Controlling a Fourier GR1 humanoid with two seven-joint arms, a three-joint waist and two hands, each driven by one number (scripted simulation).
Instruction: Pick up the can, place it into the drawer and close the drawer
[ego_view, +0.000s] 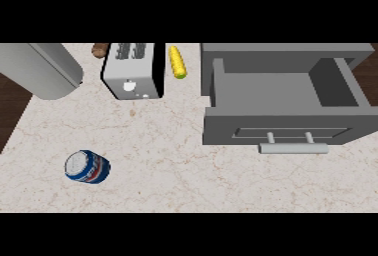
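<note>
No hands showing yet, so can't tell what the fingers are doing. Can (87, 167) lies on its side on the tabletop (170, 150), well left of the open drawer (284, 92); I'd grab it from the side.

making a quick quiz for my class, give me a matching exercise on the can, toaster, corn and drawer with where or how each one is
Things:
1. can
2. toaster
3. corn
4. drawer

Descriptions:
A. pulled open, nothing visible inside, at the right
B. yellow, lying between the toaster and the drawer
C. blue, alone at the front left of the counter
D. silver, at the back, slots on top

Pairs: 1-C, 2-D, 3-B, 4-A
</note>
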